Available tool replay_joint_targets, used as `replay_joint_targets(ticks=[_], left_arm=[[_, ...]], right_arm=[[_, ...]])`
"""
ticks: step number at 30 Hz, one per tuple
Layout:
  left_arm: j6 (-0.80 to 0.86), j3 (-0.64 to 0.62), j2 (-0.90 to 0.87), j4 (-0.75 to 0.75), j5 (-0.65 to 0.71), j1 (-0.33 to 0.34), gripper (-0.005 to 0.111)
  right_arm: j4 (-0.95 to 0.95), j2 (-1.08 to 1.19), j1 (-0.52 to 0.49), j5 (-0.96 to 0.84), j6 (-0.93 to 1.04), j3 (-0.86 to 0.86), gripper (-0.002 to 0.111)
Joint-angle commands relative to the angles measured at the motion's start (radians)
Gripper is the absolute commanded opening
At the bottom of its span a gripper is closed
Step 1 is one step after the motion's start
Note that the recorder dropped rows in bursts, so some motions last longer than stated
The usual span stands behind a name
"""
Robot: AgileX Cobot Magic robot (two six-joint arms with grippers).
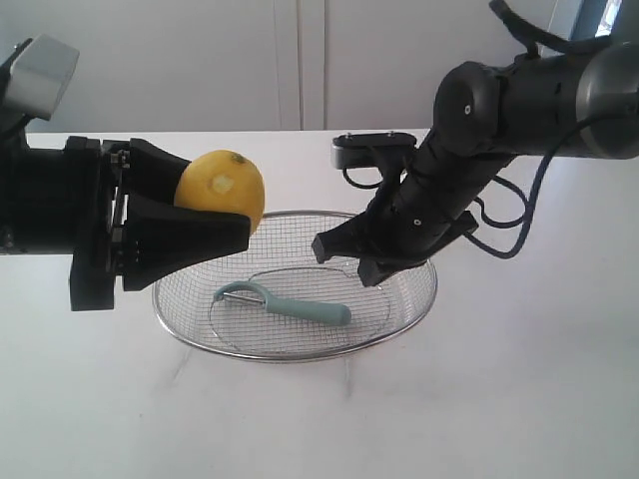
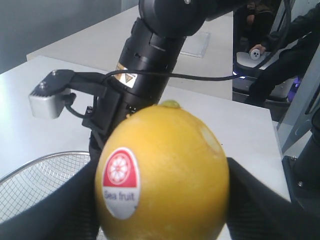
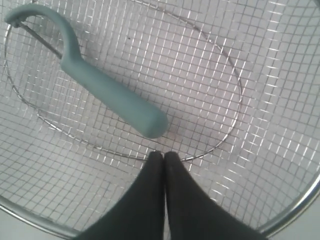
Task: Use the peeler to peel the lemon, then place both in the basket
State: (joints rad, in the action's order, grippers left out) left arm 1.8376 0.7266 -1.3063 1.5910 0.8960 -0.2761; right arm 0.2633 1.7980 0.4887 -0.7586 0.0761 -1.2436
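The left fingers [image 1: 190, 239] stand wide and clamp the lemon [image 1: 225, 180] across its middle. They hold it in the air over the left rim of the basket [image 1: 429, 289], well above the desk [image 1: 519, 399]. The lemon's nub points up, so its long axis is roughly upright, and the small pale peeled patch faces the near side. It looks firm and fairly heavy, with waxy skin, and being round it would likely roll once released.

The peeler [image 1: 300, 304] lies flat on the basket floor. Its long axis runs left to right, with the blade head to the left. It looks light and stiff, and is best taken at mid-handle. The right fingers [image 3: 150, 200] are pressed together, empty, just above the handle's right end.
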Motion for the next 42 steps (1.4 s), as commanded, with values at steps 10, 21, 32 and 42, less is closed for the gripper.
replay_joint_targets(ticks=[10, 21, 32, 42], left_arm=[[0.003, -0.005, 0.002, 0.028, 0.023, -0.005, 0.0], [0.003, -0.005, 0.002, 0.028, 0.041, -0.005, 0.0], [0.003, -0.005, 0.002, 0.029, 0.039, -0.005, 0.0], [0.003, -0.005, 0.002, 0.029, 0.039, -0.005, 0.0]], right_arm=[[-0.095, -0.155, -0.069, -0.115, -0.11, 0.0, 0.0], [-0.174, -0.308, -0.284, -0.161, -0.11, 0.0, 0.0], [-0.204, -0.523, -0.489, -0.166, -0.11, 0.137, 0.0], [-0.35, -0.777, -0.489, -0.068, -0.22, 0.271, 0.0]])
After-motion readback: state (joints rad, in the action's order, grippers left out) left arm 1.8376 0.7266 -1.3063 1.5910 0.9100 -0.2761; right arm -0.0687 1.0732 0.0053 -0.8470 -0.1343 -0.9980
